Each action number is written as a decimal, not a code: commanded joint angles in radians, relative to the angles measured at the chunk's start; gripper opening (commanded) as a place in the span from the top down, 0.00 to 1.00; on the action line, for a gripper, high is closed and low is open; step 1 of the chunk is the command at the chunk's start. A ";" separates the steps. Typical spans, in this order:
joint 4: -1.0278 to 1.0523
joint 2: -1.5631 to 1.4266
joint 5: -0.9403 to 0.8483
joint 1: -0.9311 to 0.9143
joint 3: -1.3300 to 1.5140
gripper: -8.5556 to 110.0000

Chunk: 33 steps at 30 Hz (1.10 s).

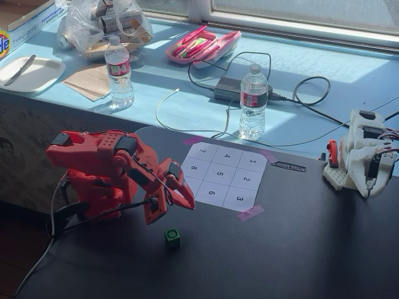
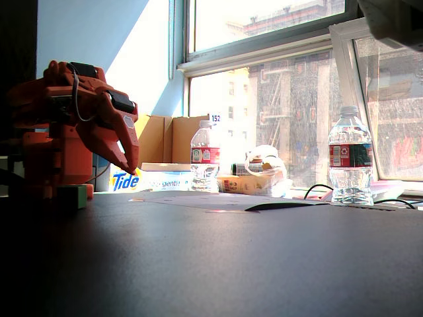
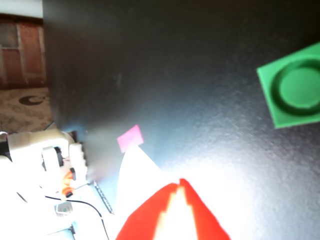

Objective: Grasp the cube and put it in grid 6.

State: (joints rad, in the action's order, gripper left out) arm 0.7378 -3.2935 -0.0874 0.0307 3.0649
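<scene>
The small green cube (image 1: 172, 237) with a dark ring on its top rests on the black table, in front of the numbered sheet. My red gripper (image 1: 187, 202) hangs just above the table, up and to the right of the cube, fingertips together and nothing between them. In the wrist view the cube (image 3: 295, 90) lies at the right edge, well away from the meeting red tips (image 3: 179, 182). From the low fixed view, the gripper (image 2: 133, 169) points down like a beak and the cube (image 2: 75, 196) sits by the arm's base. Grid 6 (image 1: 211, 193) is the middle cell of the sheet's near row.
A white robot arm (image 1: 358, 156) stands at the table's right edge. Two water bottles (image 1: 253, 103) (image 1: 118, 71), cables and a power brick lie on the blue sill behind. Pink tape (image 1: 249, 213) holds the sheet's corners.
</scene>
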 commanded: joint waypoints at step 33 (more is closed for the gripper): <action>-0.020 -0.008 0.063 -0.051 0.067 0.93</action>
State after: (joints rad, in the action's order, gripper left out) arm 0.7378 -3.2935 -0.0399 -0.0153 3.0649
